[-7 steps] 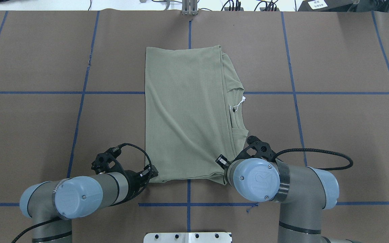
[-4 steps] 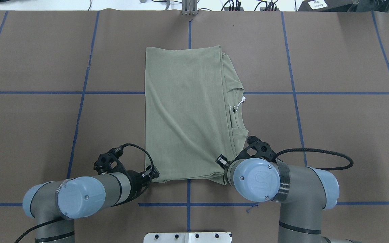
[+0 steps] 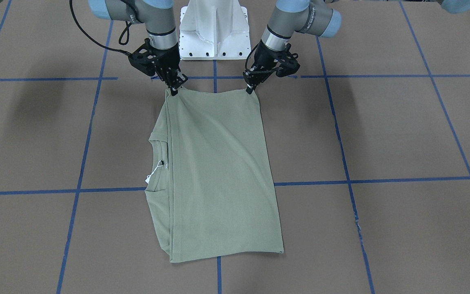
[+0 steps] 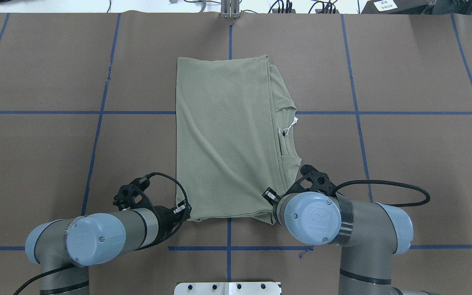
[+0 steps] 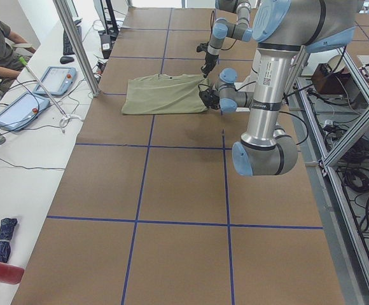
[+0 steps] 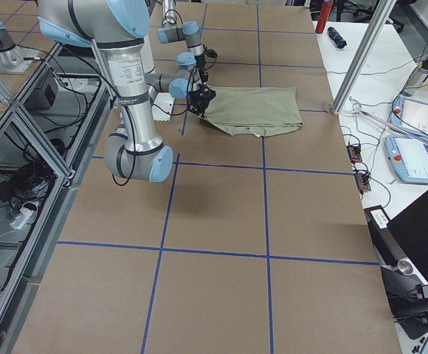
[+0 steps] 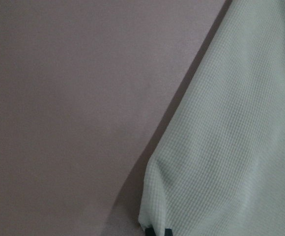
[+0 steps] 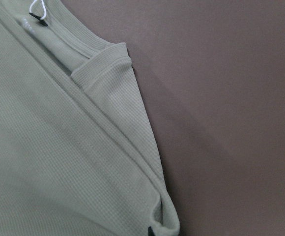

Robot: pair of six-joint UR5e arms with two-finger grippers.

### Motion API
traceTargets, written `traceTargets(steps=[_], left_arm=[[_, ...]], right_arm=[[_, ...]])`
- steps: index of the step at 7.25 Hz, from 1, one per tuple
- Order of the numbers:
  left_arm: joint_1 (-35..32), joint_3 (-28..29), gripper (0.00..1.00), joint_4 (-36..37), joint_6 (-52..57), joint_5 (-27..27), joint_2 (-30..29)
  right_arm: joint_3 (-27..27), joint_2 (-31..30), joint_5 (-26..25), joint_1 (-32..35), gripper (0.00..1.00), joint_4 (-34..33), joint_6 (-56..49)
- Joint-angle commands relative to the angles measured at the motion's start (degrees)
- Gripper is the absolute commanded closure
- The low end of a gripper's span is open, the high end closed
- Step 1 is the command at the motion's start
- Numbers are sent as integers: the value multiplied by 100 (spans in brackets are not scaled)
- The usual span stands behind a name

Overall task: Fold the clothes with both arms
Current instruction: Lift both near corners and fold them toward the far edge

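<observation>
Station: brown paper-covered table marked with blue tape grid lines.

Item: one sage-green knit shirt, lying flat at the middle of the table, folded lengthwise into a long panel that ran from the near edge, by my white pedestal base, out to the far side. The folded top layer covered most of it. On my right side a strip of the under layer showed, with the ribbed crew collar and a small white tag on a string lying at the neck opening.

Left claw: found at the near left corner of the shirt, fingers drawn narrow and pinched on the fabric. My left wrist camera showed that corner gathered at the dark fingertips, with bare table beside it.

Right claw: found at the near right corner, likewise narrow and clamped on the cloth. My right wrist camera showed the layered edges meeting at the fingertip, the collar rib and tag further off.

The near hem between the two claws lay nearly straight. The rest of the shirt rested on the table.
</observation>
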Motion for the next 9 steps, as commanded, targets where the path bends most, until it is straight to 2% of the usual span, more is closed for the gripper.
traceTargets(steps=[1, 3, 4, 5, 7, 8, 9], left_arm=[[32, -450, 100, 241, -14, -4, 33], [522, -1598, 100, 1317, -529, 5, 33], [612, -2065, 100, 1523, -689, -4, 24], [578, -2252, 100, 1578, -691, -13, -28], [-436, -2088, 100, 1587, -194, -109, -378], [-738, -1826, 100, 1570, 80, -249, -458], [-941, -1650, 100, 1578, 204, -250, -546]], right_arm=[[337, -110, 10, -3, 100, -113, 22], [1162, -242, 291, -265, 100, -709, 319], [1662, -304, 283, -293, 100, -877, 635], [1885, -287, 283, -58, 100, -1018, 638], [1617, -16, 448, 818, 100, -1002, 263], [1101, 377, 833, 1302, 100, -976, -140], [574, 703, 950, 1620, 100, -915, -345]])
